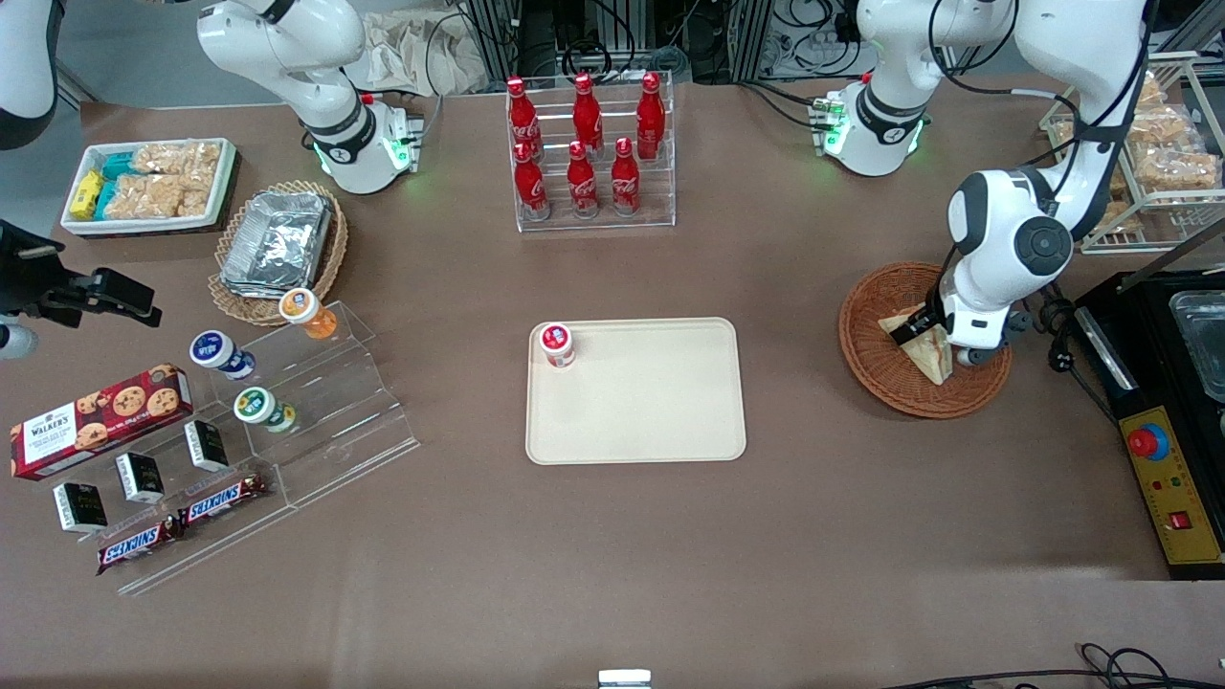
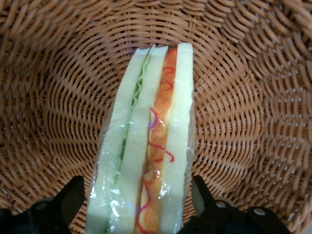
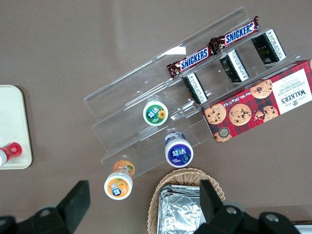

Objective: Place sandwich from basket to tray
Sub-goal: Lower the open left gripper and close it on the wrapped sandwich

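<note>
The sandwich (image 1: 926, 352), a wrapped wedge of pale bread with green and red-orange filling, lies in the reddish-brown wicker basket (image 1: 876, 378) toward the working arm's end of the table. My left gripper (image 1: 936, 330) is down inside the basket, open, with one finger on each side of the sandwich. In the left wrist view the sandwich (image 2: 146, 146) runs between the two black fingers (image 2: 75, 192); the gripper (image 2: 136, 183) straddles its nearer end over the woven basket floor (image 2: 234, 97). The cream-beige tray (image 1: 660, 411) lies at the table's middle.
A small red-capped jar (image 1: 557, 344) stands in one corner of the tray. A clear rack of red cola bottles (image 1: 589, 144) stands farther from the front camera than the tray. A black appliance with a control box (image 1: 1163, 459) sits beside the basket. A wire rack of bagged snacks (image 1: 1163, 153) stands nearby.
</note>
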You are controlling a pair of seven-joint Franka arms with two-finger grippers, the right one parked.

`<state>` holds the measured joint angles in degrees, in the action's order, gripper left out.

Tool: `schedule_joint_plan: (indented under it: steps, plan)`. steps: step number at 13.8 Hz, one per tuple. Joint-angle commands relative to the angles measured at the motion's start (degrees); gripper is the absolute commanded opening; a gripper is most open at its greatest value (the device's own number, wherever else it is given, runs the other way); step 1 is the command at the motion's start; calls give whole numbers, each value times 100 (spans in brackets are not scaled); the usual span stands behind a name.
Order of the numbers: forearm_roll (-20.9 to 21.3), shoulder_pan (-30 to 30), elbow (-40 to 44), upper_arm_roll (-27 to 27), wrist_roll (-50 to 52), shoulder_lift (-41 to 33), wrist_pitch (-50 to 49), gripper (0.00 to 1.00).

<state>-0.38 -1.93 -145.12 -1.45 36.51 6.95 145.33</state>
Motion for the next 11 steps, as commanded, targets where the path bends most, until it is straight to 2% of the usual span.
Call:
schedule_joint_plan:
  steps: [1,2,4,7,11]
  plan:
    - [-24,-36,1,22,374,26,171,52]
    - [-24,-36,19,22,348,17,162,40]
    - [-15,-36,37,22,330,-44,136,33]
    - [29,-27,159,22,286,-290,-249,33]
    - [46,-36,651,40,146,-712,-1355,33]
